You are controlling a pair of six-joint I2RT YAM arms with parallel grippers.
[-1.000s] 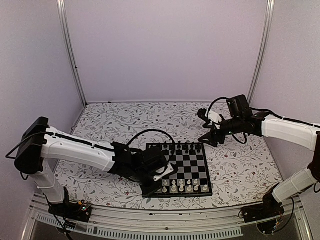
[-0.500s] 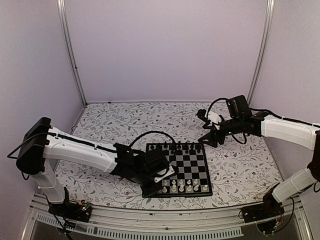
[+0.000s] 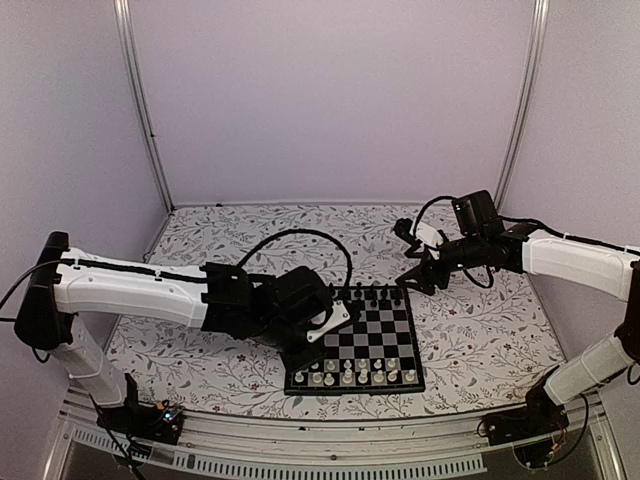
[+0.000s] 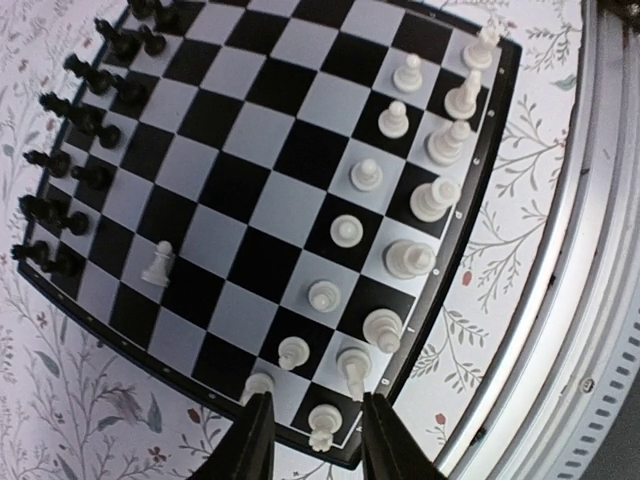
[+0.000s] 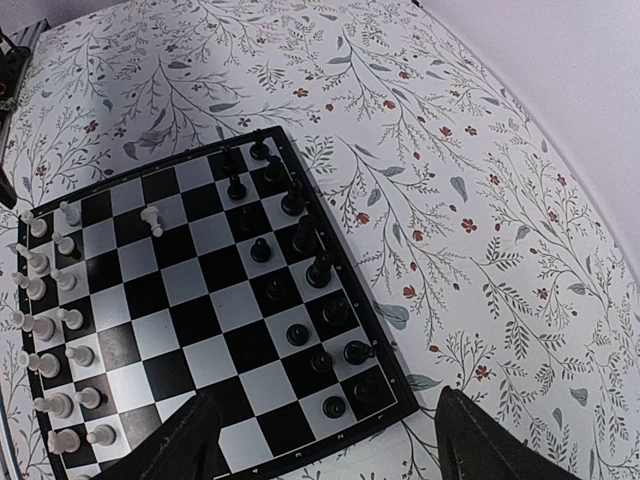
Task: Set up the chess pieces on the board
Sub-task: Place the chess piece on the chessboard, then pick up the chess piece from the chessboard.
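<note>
— Already lifted, the left jaws, parted a little and empty, hover above the white pieces.
— Right jaws hang wide, empty, past the far corner of the board (image 3: 375, 337) on the counter. One white pawn (image 4: 157, 264) sits stray by the black pieces (image 4: 92, 177).
— From above, the left arm hides the board's left edge.

No text, label, brand, number or sign can be read on the board (image 3: 376, 336) or around it.
</note>
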